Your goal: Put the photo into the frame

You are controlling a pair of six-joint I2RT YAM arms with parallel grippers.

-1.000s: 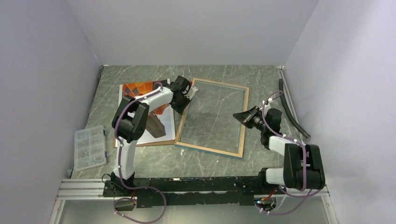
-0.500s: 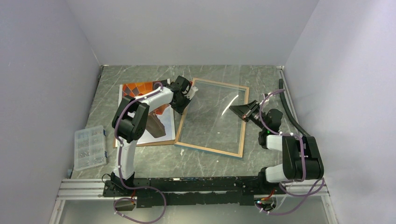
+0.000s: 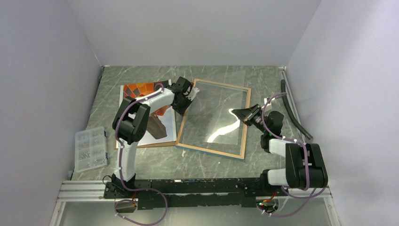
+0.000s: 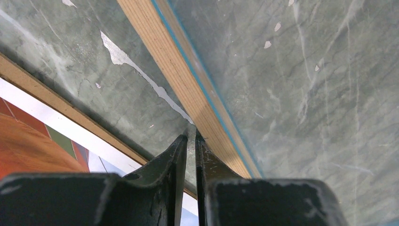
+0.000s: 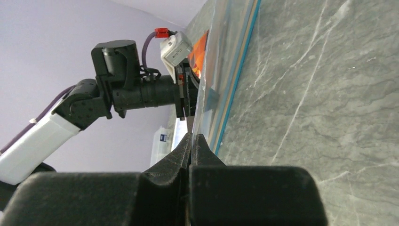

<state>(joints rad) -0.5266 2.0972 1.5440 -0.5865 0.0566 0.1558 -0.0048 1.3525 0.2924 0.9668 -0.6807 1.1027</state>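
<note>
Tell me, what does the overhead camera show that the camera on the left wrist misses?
Only overhead: the whole frame, glare on its clear pane, the right arm, and a small parts box. Only left wrist: the frame's thin blue rim up close, and the left jaws nearly shut at the outer side of the frame's wood edge. Both: the frame's wood edge, the photo on its brown panel, and the marbled table.

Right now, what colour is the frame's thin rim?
Bright blue, a thin line along the light wood of the frame; best seen in the left wrist view.
</note>
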